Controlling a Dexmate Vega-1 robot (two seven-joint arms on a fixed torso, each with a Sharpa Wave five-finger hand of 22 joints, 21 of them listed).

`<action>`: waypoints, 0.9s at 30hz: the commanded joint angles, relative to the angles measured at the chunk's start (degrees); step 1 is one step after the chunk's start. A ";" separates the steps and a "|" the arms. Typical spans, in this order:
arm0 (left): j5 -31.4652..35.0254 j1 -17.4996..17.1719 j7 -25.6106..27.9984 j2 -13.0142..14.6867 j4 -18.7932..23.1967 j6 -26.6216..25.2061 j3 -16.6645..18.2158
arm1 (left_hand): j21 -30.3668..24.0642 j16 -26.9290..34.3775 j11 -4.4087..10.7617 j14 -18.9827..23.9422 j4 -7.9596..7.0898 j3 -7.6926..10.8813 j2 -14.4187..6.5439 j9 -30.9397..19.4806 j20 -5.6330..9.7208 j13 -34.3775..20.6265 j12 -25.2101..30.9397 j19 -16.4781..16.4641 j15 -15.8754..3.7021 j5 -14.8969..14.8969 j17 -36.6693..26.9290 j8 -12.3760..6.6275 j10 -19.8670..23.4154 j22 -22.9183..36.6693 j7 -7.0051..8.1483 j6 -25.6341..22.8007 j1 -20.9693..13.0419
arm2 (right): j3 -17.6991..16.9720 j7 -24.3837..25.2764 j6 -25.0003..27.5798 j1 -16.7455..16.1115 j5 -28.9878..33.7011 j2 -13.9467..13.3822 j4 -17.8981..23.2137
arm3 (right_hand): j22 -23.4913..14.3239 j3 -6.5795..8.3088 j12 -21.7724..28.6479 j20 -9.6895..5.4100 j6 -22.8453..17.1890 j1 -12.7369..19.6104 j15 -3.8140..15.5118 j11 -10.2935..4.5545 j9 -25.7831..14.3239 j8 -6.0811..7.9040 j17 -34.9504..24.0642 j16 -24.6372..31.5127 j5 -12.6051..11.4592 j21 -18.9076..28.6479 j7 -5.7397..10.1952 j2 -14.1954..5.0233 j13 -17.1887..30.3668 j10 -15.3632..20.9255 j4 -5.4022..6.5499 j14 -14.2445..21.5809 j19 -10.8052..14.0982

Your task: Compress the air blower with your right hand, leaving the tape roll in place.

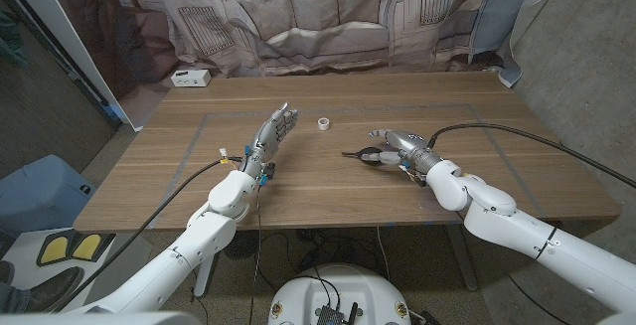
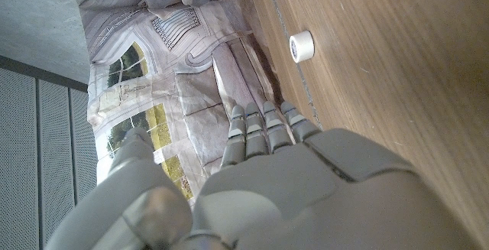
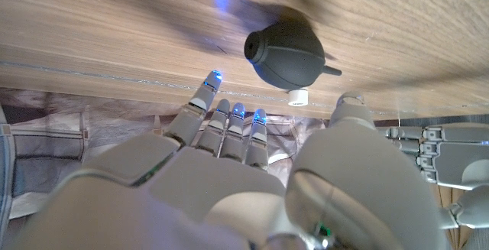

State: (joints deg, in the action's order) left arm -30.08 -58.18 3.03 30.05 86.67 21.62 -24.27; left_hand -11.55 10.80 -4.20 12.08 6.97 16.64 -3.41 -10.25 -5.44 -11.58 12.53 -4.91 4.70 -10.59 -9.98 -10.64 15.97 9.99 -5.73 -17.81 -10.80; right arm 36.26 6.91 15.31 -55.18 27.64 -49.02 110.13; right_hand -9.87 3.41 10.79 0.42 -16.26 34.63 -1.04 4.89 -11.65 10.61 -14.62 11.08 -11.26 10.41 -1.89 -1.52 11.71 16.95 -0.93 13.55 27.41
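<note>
**Right robot hand reaching at the air blower, tape roll sitting apart**

Here the dark air blower [image 1: 364, 154] is lying on the wooden tabletop [image 1: 328, 191], nozzle pointing toward the robot's left. The right robot hand [image 1: 397, 148] is hovering at the bulb with its fingers [image 3: 229, 120] spread and extended. In the right wrist view the blower [image 3: 286, 55] is lying just beyond the fingertips with a gap showing, so the hand is grasping nothing; whether any finger is touching the bulb is hard to tell from the head view.

The small white tape roll [image 1: 324, 123] is sitting on the tabletop farther back, well apart from the blower, between the two hands.

The left robot hand [image 1: 272, 133] is held edgewise above the table, fingers [image 2: 256, 128] straight and together, released and holding nothing. A white box [image 1: 189, 79] is resting near the tabletop's far left corner.
</note>
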 commanded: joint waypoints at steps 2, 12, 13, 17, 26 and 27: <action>-0.19 0.01 -0.12 0.03 -0.22 0.02 0.02 | 0.18 0.05 -0.08 0.44 -0.06 0.26 -0.31 -0.27 -0.11 -0.10 -0.14 -0.51 -0.17 0.10 -0.33 -0.41 0.31 0.26 0.02 -0.29 0.00 | -3.16 4.87 -6.42 -1.90 -6.56 0.68 -1.91 | -0.10 -0.16 0.25 -0.28 0.78 -1.19 -0.21 0.99 0.04 0.02 0.15 0.12 -0.39 0.34 -1.34 0.04 0.12 -0.09 0.71 -0.74 -0.62; 0.88 -0.14 0.75 0.45 0.78 -0.09 0.09 | 0.19 0.02 -0.28 0.38 -0.04 0.29 -0.32 -0.27 -0.12 -0.10 -0.13 -0.52 -0.11 0.11 -0.33 -0.38 0.34 0.26 -0.09 -0.25 -0.02 | -4.75 8.51 -9.70 -3.14 -8.16 1.08 -2.30 | -0.08 -0.50 0.15 -0.41 0.76 -2.37 -0.53 1.08 0.12 0.29 0.30 0.02 -0.46 -0.01 -1.46 0.02 0.06 -0.81 1.13 -1.55 -2.10; 0.99 -0.18 0.90 0.47 0.93 -0.07 0.13 | 0.20 0.01 -0.32 0.38 -0.04 0.29 -0.32 -0.27 -0.13 -0.10 -0.14 -0.50 -0.16 0.11 -0.33 -0.37 0.33 0.26 -0.08 -0.23 -0.02 | -5.01 8.86 -10.30 -3.27 -8.52 1.11 -2.43 | -0.08 -0.54 0.18 -0.40 0.42 -2.48 -0.55 1.08 0.13 0.45 0.32 0.02 -0.46 -0.01 -1.31 0.03 0.05 -0.79 1.16 -1.61 -2.20; 1.44 -0.28 1.46 0.31 1.29 0.45 0.27 | 0.16 0.03 -0.17 0.43 -0.02 0.30 -0.30 -0.27 0.07 -0.10 -0.15 -0.60 -0.15 0.11 -0.33 -0.36 0.30 0.26 -0.14 -0.19 -0.02 | -6.26 9.86 -13.16 -3.66 -10.98 1.62 -3.15 | -0.07 -0.66 0.27 -0.37 0.08 -2.83 -0.71 1.20 0.14 0.64 0.43 0.01 -0.49 -0.14 -1.42 0.08 0.03 -0.76 1.24 -1.81 -2.89; 0.72 0.73 -0.74 0.61 0.24 1.02 0.22 | 0.18 0.04 -0.32 0.45 0.00 0.30 -0.26 -0.27 0.06 -0.10 -0.16 -0.60 -0.19 0.11 -0.33 -0.36 0.28 0.25 -0.14 -0.22 -0.02 | -8.24 11.21 -22.57 -4.02 -19.16 5.32 -7.21 | -0.04 -1.18 0.76 -1.46 -1.27 -4.40 -0.08 0.14 0.31 1.19 1.35 -0.02 -0.79 -0.75 -0.54 0.52 -0.13 0.08 1.20 -2.84 -11.85; 0.72 0.76 -1.03 0.74 0.08 1.24 0.24 | 0.18 0.04 -0.33 0.45 0.00 0.30 -0.25 -0.27 0.06 -0.10 -0.16 -0.61 -0.19 0.12 -0.33 -0.36 0.28 0.25 -0.10 -0.22 -0.02 | -8.36 11.00 -23.35 -3.99 -19.94 5.62 -7.55 | -0.04 -1.18 0.75 -1.50 -1.48 -4.42 -0.09 0.12 0.31 1.26 1.39 -0.02 -0.81 -0.69 -0.58 0.52 -0.13 0.06 1.19 -2.88 -11.89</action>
State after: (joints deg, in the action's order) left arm -29.04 -58.02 3.55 30.53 87.45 21.70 -24.21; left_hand -11.55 10.80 -4.21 12.08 6.96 16.63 -3.40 -10.25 -5.44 -11.58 12.53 -4.91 4.70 -10.59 -9.98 -10.64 15.99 9.98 -5.73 -17.81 -10.80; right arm 29.98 16.35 1.63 -58.70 15.96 -46.42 106.11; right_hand -9.88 2.22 11.26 -0.93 -16.84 30.61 -1.12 5.22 -11.18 11.46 -13.29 11.08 -11.70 9.51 -2.40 -1.07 11.44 16.79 0.25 10.99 16.05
